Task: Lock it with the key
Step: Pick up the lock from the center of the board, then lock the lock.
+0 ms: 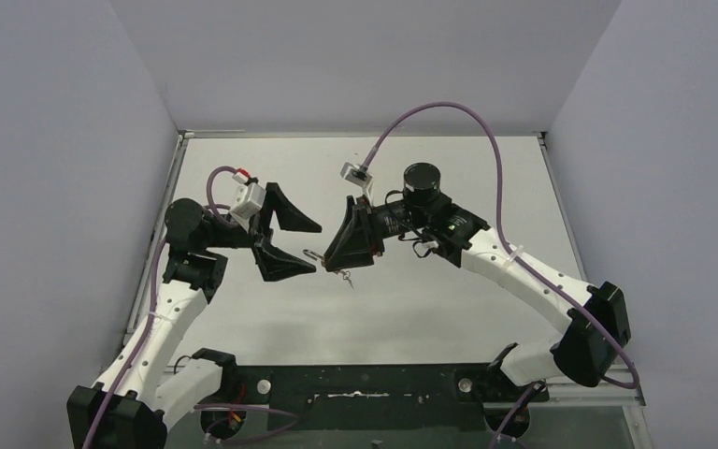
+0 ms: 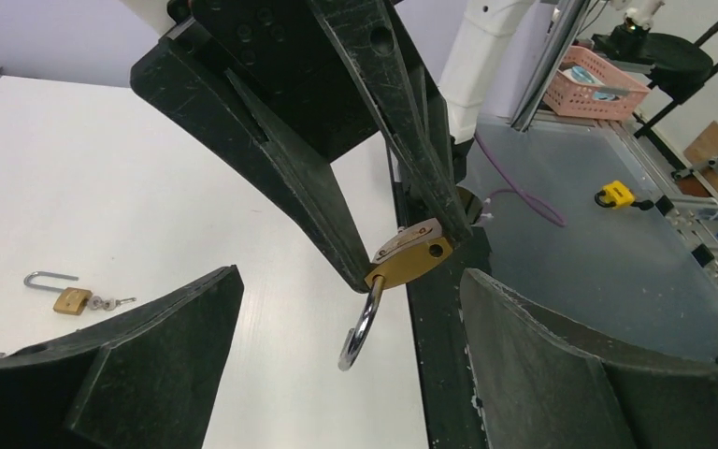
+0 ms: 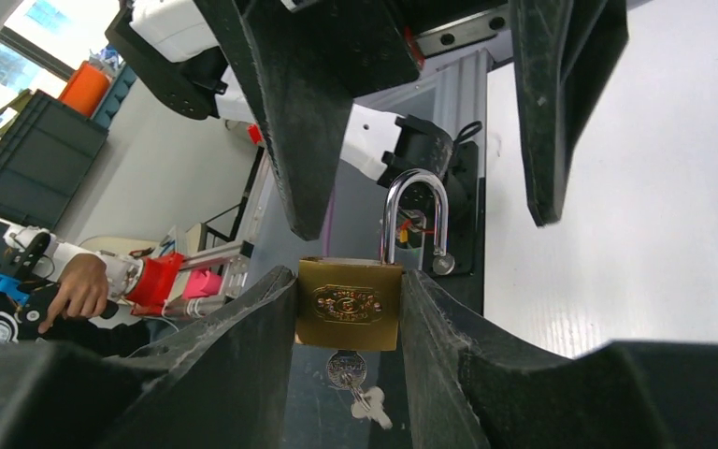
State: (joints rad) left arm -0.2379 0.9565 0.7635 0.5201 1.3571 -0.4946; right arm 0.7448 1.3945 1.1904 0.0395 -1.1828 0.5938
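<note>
A brass padlock [image 3: 348, 304] is clamped by its sides in my right gripper [image 3: 348, 281], which is shut on it. Its steel shackle [image 3: 416, 220] is open, with the free end standing beside the body. The key [image 3: 346, 369] sits in the keyhole below, and a second key hangs from its ring. In the top view the right gripper [image 1: 335, 257] holds the lock above the table's middle. My left gripper [image 1: 315, 247] faces it, open. In the left wrist view the padlock [image 2: 411, 262] hangs its shackle [image 2: 360, 327] between the left gripper's [image 2: 351, 281] wide fingers [image 2: 150, 355], touching neither.
Another small brass padlock [image 2: 72, 299], shackle open and key in it, lies on the white table [image 2: 75, 187]. A black strip [image 2: 435, 374] runs along the table's near edge. Grey walls [image 1: 75, 140] enclose the table on three sides.
</note>
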